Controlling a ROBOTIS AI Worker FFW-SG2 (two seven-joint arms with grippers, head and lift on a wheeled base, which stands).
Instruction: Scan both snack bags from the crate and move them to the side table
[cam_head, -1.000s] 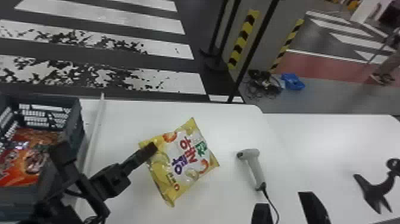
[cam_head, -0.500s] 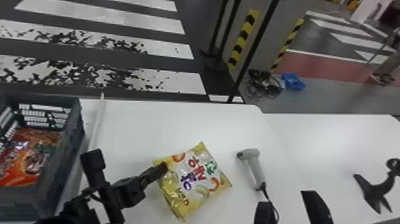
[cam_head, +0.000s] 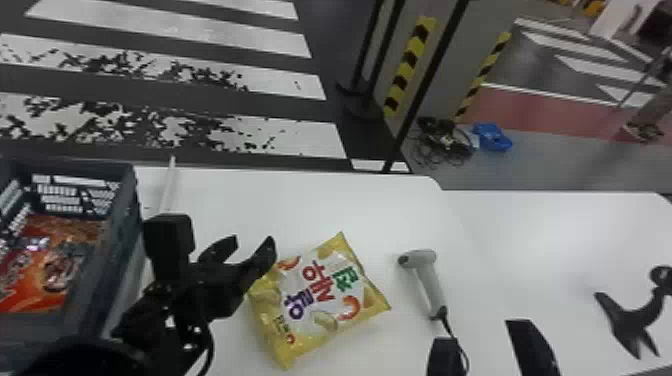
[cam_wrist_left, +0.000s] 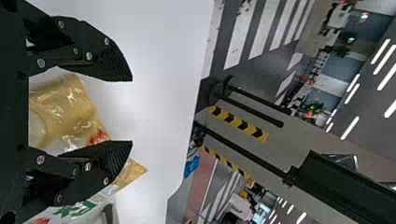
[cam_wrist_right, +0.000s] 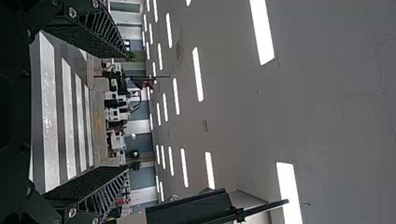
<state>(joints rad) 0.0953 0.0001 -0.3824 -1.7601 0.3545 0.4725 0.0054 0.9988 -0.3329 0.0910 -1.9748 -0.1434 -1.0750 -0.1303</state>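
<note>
Lying near one scanner (cam_head: 428, 281): one bag (cam_head: 322, 300)

Snack bags, a scanner and two pincers, counted by kind
There is one yellow snack bag (cam_head: 325, 300), and at least one orange-red snack bag (cam_head: 45, 270), though the exact number of that kind cannot be told; one crate (cam_head: 127, 215); one handheld scanner (cam_head: 427, 280); one black stand (cam_head: 625, 315); one pale rod (cam_head: 167, 185); two pincers, the left pincer (cam_head: 253, 242) and the right pincer (cam_head: 482, 332), with two fingers each; two white surfaces, a main desk (cam_head: 225, 200) and a side desk (cam_head: 550, 225); three slim dark posts (cam_head: 425, 86); two yellow-and-black striped strips (cam_head: 410, 67); one blue object (cam_head: 492, 137); and one tangle of cables (cam_head: 445, 140)
</note>
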